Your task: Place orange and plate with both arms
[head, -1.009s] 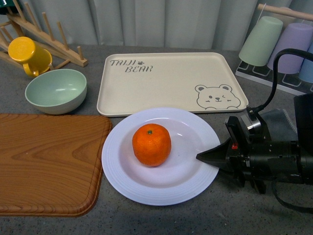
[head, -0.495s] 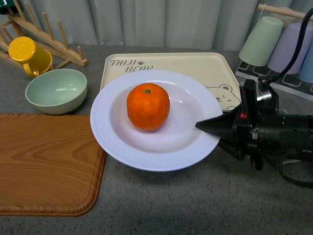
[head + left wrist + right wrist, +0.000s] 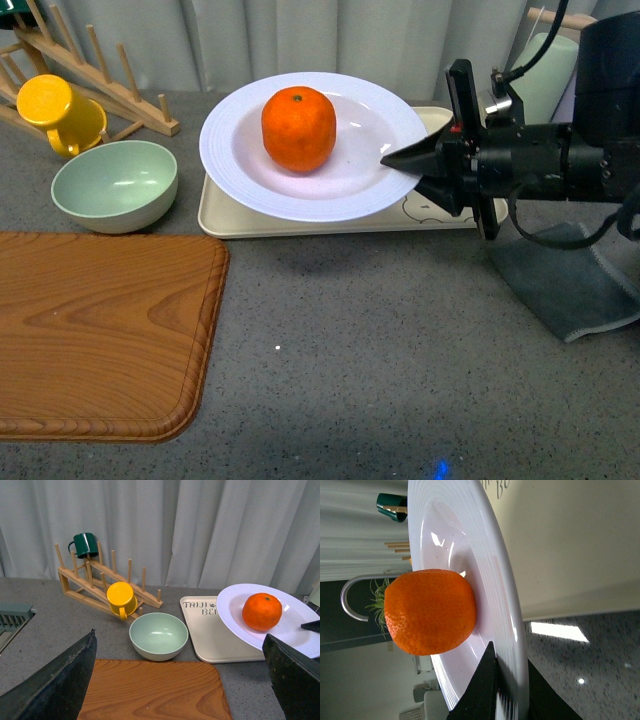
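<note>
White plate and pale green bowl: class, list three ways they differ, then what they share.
The plate is white, wide and shallow; the bowl is pale green, narrower and deeper. The right gripper holds the plate up; the bowl stands on the table. The plate carries the orange; the bowl is empty. Both are round.

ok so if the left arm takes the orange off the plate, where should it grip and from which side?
Probably across the orange's rounded middle, coming from above. It sits stem-up in the well of the plate, whose raised rim would block a low side approach. The right gripper clamps the rim's right edge, so stay left of it.
</note>
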